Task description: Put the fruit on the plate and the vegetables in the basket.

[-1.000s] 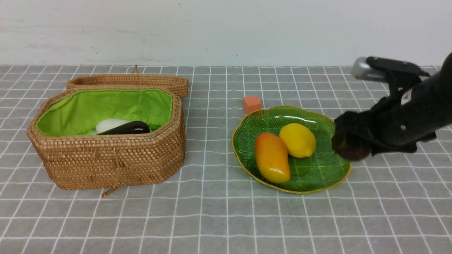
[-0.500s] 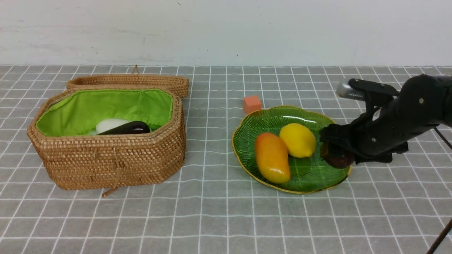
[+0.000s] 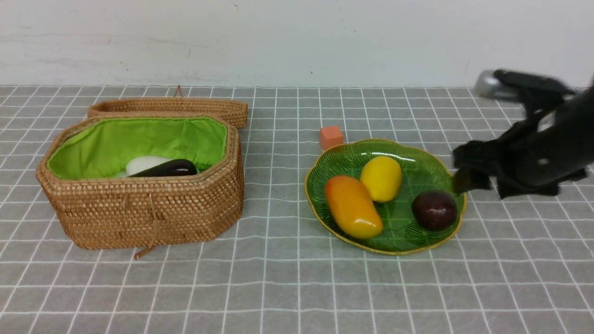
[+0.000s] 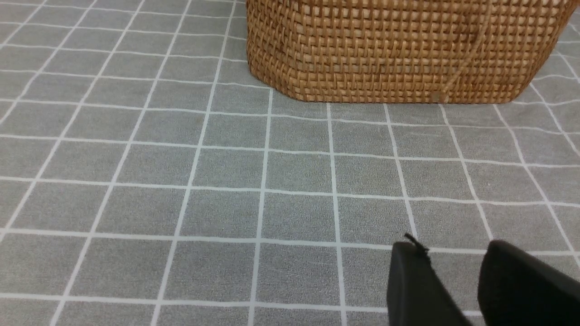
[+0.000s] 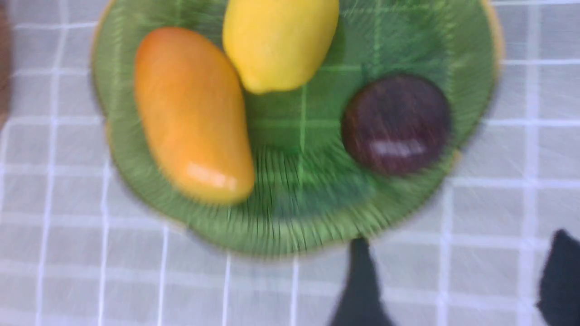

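right gripper [image 5: 457,280] gapes empty beside the plate [image 3: 445,169] (maroon fruit [image 3: 434,209] on it); left gripper [image 4: 453,271] slightly parted.

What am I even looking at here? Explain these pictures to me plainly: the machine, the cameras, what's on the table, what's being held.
It is a two-armed robot. One camera looks forward from between the arms; each wrist carries another. On the grey checked cloth stand a wicker basket, its lid behind it, an orange cube and a green plate. The plate holds a mango, a lemon and a dark maroon fruit. The basket holds an eggplant and a white vegetable. The right gripper is open and empty beside the plate. The left gripper holds nothing near the basket.
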Robot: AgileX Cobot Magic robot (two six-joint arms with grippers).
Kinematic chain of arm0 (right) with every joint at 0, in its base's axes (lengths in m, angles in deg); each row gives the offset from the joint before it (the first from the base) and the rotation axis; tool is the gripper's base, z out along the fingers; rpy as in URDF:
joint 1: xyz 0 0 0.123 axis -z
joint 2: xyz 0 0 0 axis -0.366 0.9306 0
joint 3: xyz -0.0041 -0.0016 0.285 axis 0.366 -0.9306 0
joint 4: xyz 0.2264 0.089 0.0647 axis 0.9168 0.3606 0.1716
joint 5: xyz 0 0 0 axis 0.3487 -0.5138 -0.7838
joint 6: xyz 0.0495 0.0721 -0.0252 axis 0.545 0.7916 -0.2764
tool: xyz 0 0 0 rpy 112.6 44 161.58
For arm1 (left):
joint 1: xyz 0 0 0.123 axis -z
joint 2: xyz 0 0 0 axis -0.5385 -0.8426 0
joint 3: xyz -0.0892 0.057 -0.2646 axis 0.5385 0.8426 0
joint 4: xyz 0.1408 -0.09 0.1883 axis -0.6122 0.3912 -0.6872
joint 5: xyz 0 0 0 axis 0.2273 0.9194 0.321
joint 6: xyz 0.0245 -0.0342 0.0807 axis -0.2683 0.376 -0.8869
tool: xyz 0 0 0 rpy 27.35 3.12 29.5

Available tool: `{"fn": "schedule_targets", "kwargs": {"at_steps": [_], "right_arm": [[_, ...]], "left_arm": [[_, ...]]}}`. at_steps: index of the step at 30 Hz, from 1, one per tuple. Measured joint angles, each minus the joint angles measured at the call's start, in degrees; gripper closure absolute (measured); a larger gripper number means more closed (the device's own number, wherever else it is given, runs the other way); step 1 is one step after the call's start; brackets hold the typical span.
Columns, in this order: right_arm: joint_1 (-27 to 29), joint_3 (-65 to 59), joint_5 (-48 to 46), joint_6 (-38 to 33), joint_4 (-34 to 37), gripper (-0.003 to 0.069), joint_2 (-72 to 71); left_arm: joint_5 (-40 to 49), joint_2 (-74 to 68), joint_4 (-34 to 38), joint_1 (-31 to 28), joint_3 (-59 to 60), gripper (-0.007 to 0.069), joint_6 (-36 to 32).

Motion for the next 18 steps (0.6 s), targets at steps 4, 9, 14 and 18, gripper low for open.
{"fn": "schedule_targets", "kwargs": {"at_steps": [4,9,14,18], "right_arm": [[0.0,-1.5,-7.5,-0.1,-1.6,0.0407,-11.4],[0.0,-8.6,-10.3,-0.1,-1.7,0.0659,-27.2],[0.0,-17.5,-7.9,-0.1,-1.8,0.0678,-38.6],[0.0,-25.5,-4.3,-0.1,-2.1,0.0677,-45.6]], "left_arm": [[0.0,0.0,0.0,0.0,0.0,0.0401,0.0],[0.0,0.0,0.0,0.0,0.0,0.0396,0.0],[0.0,0.0,0.0,0.0,0.0,0.0389,0.0],[0.0,0.0,0.0,0.0,0.0,0.0387,0.0]]}}
